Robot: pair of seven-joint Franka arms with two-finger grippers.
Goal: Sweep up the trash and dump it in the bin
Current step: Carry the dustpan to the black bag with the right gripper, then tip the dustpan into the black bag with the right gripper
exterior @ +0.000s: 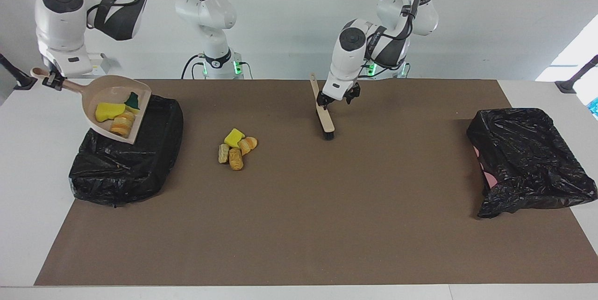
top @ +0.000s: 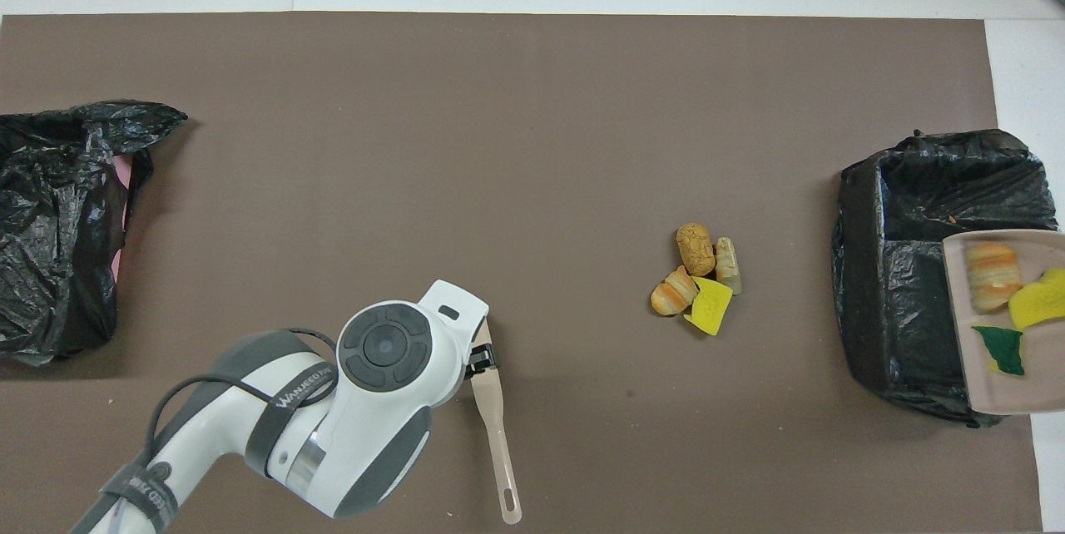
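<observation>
White wall; white table under brown mat; daylight at one edge.

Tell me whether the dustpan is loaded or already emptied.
Loaded. The dustpan, held by the right gripper over the black-lined bin, carries three pieces: a yellow sponge chunk, a green-backed one, a bread-like roll.

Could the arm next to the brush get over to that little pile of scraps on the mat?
Probably yes. The left gripper hangs by the brush, jaws open, and only the brush and bare mat lie between it and the pile. Nothing blocks the way.
</observation>
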